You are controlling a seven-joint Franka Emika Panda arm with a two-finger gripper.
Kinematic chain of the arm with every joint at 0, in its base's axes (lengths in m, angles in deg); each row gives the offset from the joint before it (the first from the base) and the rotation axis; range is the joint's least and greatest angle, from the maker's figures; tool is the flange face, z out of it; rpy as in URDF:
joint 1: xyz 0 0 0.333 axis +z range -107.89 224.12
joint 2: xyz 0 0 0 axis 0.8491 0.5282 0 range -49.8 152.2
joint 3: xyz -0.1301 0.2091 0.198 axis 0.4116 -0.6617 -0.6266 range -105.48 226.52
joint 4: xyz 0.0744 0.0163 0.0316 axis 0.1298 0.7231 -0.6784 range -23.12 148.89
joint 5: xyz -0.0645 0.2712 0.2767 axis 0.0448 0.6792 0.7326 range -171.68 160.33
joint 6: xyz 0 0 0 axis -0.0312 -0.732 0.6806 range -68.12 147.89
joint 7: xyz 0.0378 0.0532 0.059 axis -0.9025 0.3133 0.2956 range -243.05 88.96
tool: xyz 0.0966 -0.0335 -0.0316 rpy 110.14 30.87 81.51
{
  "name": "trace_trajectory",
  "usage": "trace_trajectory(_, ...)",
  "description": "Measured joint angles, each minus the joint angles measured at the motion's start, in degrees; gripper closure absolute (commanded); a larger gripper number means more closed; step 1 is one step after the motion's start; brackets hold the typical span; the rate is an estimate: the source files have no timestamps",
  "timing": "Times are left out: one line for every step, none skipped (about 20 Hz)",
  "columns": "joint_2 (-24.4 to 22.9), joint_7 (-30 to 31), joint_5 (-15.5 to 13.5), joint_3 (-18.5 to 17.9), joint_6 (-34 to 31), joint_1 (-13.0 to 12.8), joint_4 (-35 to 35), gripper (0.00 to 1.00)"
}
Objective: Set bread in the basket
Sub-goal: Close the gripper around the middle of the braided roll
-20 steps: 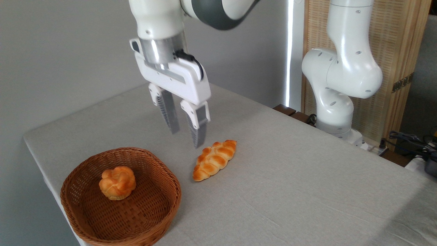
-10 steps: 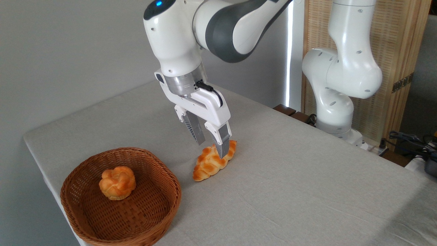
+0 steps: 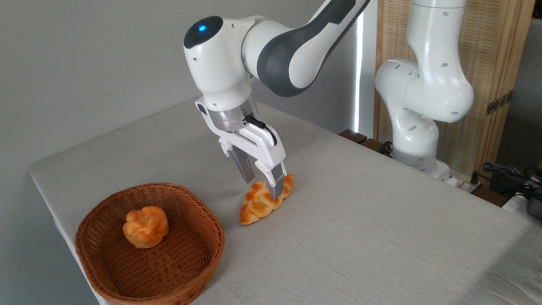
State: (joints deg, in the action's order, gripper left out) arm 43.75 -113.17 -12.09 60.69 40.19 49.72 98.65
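The bread, a golden braided loaf, lies on the grey table a little to the right of the basket. My gripper has come down onto the loaf's far half. It is open, with one finger on each side of the loaf and the nearer finger in front of it. The loaf still rests on the cloth. The brown wicker basket stands at the table's front left corner.
A small round knotted bun sits inside the basket. The table edge runs close along the basket's left side. My arm's white base stands at the back right, with cables beyond it.
The gripper has moved right and down from above the table until its fingers straddle the loaf. Neither the loaf nor the basket has moved.
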Motion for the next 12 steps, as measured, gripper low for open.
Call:
trace_trajectory(0.17, 0.00, 0.00, 0.00, 0.00, -0.02, 0.01, 0.00)
trace_trajectory(0.34, 0.00, 0.00, 0.01, 0.00, -0.04, 0.03, 0.00)
trace_trajectory(0.57, 0.00, 0.00, 0.04, 0.00, -0.07, 0.03, 0.00)
trace_trajectory(0.80, 0.00, 0.00, 0.06, 0.01, -0.11, 0.03, 0.00)
trace_trajectory(1.03, 0.00, 0.00, 0.06, 0.02, -0.15, 0.03, 0.00)
trace_trajectory(1.26, 0.00, 0.00, 0.06, 0.04, -0.16, 0.03, 0.00)
trace_trajectory(1.50, 0.00, 0.00, 0.06, 0.05, -0.16, 0.03, 0.00)
trace_trajectory(1.71, 0.00, 0.00, 0.06, 0.06, -0.16, 0.03, 0.00)
trace_trajectory(1.91, 0.00, 0.08, 0.06, 0.07, -0.16, 0.03, 0.00)
trace_trajectory(2.08, 0.00, 0.12, 0.06, 0.07, -0.17, 0.03, 0.00)
trace_trajectory(2.27, 0.00, 0.16, 0.06, 0.07, -0.17, 0.03, 0.01)
trace_trajectory(2.45, 0.00, 0.18, 0.06, 0.08, -0.17, 0.03, 0.09)
